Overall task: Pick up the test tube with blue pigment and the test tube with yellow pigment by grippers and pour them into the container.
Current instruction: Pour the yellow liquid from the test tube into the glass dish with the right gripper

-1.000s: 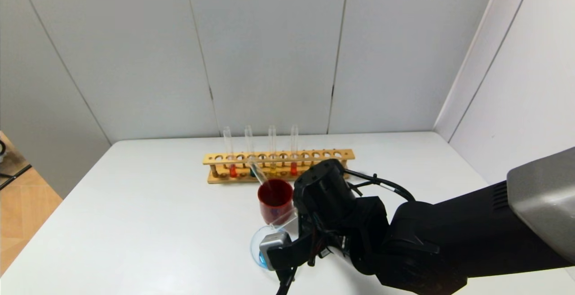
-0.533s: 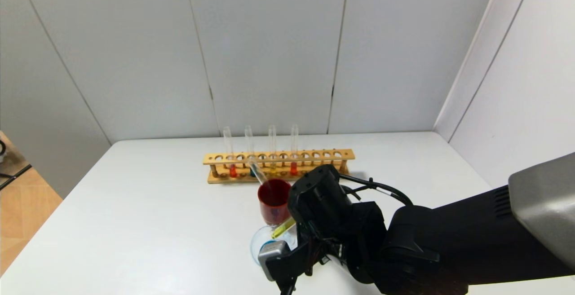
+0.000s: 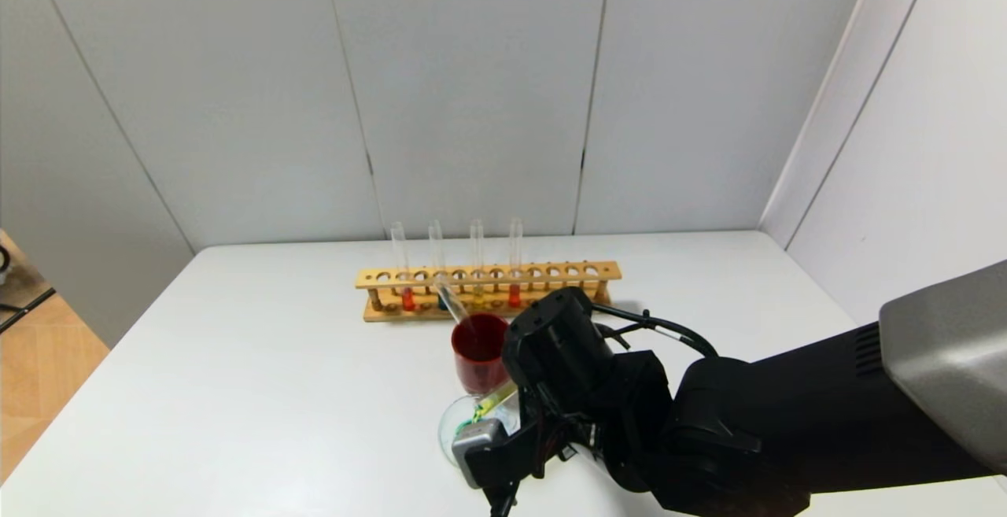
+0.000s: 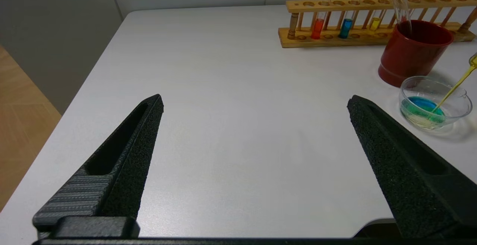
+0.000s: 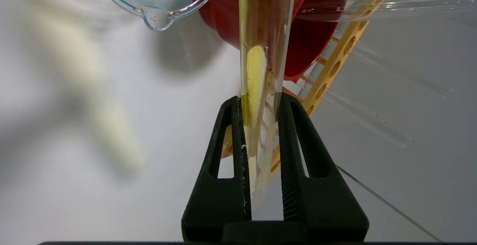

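Note:
My right gripper (image 5: 259, 99) is shut on the test tube with yellow pigment (image 5: 261, 62) and holds it tilted, mouth down, over the container (image 4: 434, 101), a low clear beaker. A thin yellow stream (image 4: 452, 90) runs into blue-green liquid there. In the head view the tube (image 3: 496, 400) crosses the beaker's rim (image 3: 448, 422) in front of my right wrist. A test tube with blue pigment (image 4: 346, 28) stands in the wooden rack (image 4: 372, 4). My left gripper (image 4: 255, 101) is open and empty above bare table, well left of the beaker.
A dark red cup (image 3: 480, 352) stands between rack and beaker, with an empty clear tube (image 3: 451, 302) leaning in it. The rack (image 3: 488, 275) also holds two red tubes and a yellow one. Walls close the back and right.
My right gripper has rolled and dropped slightly, tipping the tube further. Yellow liquid now runs down the tube into the beaker, and the liquid there shows green.

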Action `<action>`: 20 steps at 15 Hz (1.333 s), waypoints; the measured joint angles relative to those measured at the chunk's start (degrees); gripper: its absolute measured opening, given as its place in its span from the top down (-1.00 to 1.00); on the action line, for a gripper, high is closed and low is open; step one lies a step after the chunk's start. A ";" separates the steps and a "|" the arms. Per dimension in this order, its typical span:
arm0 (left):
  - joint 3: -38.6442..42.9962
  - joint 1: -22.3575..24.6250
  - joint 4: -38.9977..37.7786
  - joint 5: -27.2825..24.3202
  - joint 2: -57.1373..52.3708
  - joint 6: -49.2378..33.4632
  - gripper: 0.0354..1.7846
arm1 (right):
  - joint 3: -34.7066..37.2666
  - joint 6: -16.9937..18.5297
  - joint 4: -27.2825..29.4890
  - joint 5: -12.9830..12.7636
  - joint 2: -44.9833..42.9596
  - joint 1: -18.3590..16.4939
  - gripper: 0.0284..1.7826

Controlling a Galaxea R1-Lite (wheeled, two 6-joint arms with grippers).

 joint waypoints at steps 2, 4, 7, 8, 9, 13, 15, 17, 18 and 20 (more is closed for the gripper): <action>0.00 0.00 0.00 0.00 0.00 0.02 -0.96 | -0.11 -0.30 0.00 0.00 0.27 -0.20 0.67; 0.00 0.00 0.00 0.04 0.00 0.02 -0.96 | -0.35 -1.33 0.06 -0.06 0.46 -0.37 0.67; 0.00 0.00 0.00 0.02 0.00 0.02 -0.96 | -1.40 -2.65 2.51 -1.90 0.57 -0.39 0.67; 0.00 0.00 0.00 0.02 0.00 0.00 -0.96 | -1.97 -3.06 3.71 -2.65 0.60 -0.34 0.67; 0.00 0.00 -0.01 0.02 0.00 0.02 -0.96 | -2.47 -3.28 4.22 -2.80 0.62 -0.33 0.67; 0.02 0.00 -0.01 0.00 0.00 0.00 -0.96 | -4.11 -4.44 4.50 -3.00 0.85 -0.33 0.67; 0.02 0.00 0.00 0.02 0.00 0.02 -0.96 | -4.93 -4.80 4.56 -3.01 1.10 -0.22 0.67; 0.02 0.00 -0.01 0.02 0.00 0.00 -0.96 | -5.27 -5.53 4.55 -4.19 1.40 -0.09 0.67; 0.02 0.00 -0.01 0.00 0.00 0.02 -0.96 | -5.34 -6.10 4.50 -5.29 1.54 0.02 0.67; 0.02 0.00 0.00 0.02 0.00 0.00 -0.96 | -5.42 -6.39 4.45 -5.90 1.68 0.22 0.67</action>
